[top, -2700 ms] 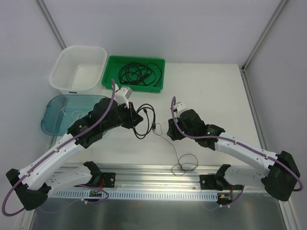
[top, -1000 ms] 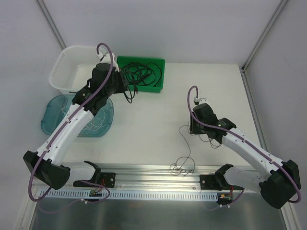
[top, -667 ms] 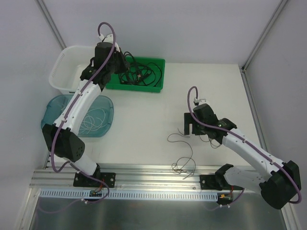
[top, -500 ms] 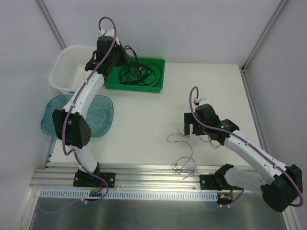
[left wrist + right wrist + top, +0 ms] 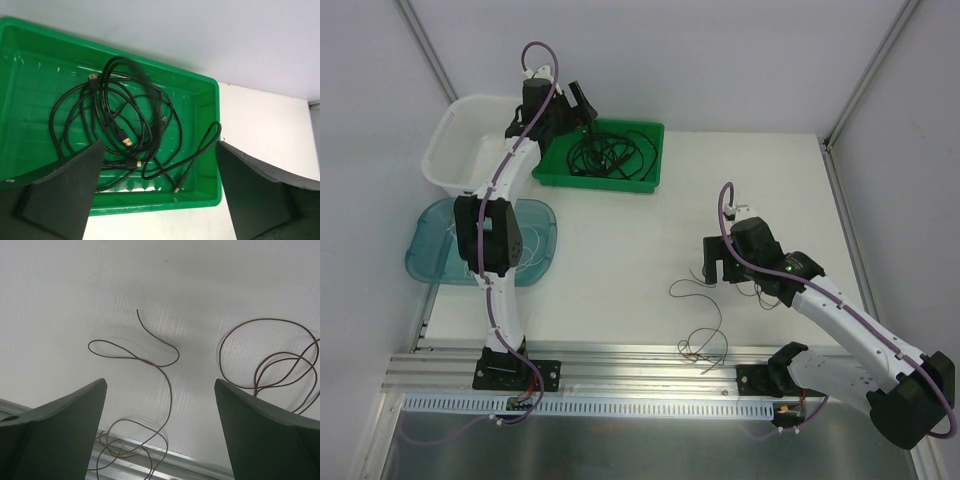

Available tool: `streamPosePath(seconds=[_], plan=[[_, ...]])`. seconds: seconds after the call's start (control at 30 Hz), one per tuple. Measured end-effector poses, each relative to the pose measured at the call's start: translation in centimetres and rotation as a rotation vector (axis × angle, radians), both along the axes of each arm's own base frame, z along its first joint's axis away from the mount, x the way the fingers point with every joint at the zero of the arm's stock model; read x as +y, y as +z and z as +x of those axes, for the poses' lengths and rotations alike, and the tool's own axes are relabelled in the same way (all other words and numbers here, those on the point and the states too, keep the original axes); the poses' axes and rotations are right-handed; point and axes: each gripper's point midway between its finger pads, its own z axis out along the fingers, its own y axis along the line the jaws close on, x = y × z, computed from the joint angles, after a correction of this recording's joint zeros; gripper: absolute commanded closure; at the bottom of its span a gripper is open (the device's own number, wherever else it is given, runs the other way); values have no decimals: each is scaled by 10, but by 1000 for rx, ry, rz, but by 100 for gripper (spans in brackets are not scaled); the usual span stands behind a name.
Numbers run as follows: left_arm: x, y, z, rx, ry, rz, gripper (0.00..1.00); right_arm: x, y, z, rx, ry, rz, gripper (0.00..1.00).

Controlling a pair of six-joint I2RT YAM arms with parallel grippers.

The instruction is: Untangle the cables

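Both open wide and empty: left hand [image 5: 159,145] above black cables [image 5: 120,115] in tray [image 5: 30,65], 11 o'clock; right hand [image 5: 160,382] above brown wire [image 5: 150,362], 5 o'clock.

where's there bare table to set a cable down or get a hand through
Widest bare patch: mid table, bordered by the green tray, blue tray and right gripper. Also the far right corner beside the green tray. Crowded: brown wire sprawls by the right gripper; black cables fill the green tray.
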Motion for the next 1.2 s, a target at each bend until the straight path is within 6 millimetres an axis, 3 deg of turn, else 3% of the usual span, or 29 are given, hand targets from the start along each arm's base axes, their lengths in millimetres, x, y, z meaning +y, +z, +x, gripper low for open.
streamPosePath(seconds=[0.1,0.2,0.3,0.43,0.57,0.63,0.73,0.87,0.97,1.07,1.2], plan=[[2,-8,-5,3,-3,4,1,0,0,0,-1,0,1,7],[-2,-23,-29,54,-27,19,1,-1,3,-1,-8,-3,7,6],[-12,-23,-60,66,-70,52,1,-6,8,-4,-22,-19,9,7],[-43,3,-116,16,-158,101,1,-18,14,-8,-41,-64,-2,6],[-100,36,-197,-75,-314,131,1,-34,25,-14,-75,-129,-4,6],[-127,36,-238,-90,-397,136,1,-41,33,-17,-100,-165,7,6],[-158,14,-289,-58,-505,164,1,-51,40,-22,-127,-212,21,5],[-192,-38,-354,47,-652,255,1,-61,44,-29,-139,-256,34,6],[-213,-66,-399,107,-759,314,1,-66,45,-34,-142,-276,45,5],[-234,-82,-437,140,-851,345,1,-69,45,-38,-138,-292,49,5],[-259,-105,-471,197,-917,377,2,-74,42,-41,-127,-311,36,6]])
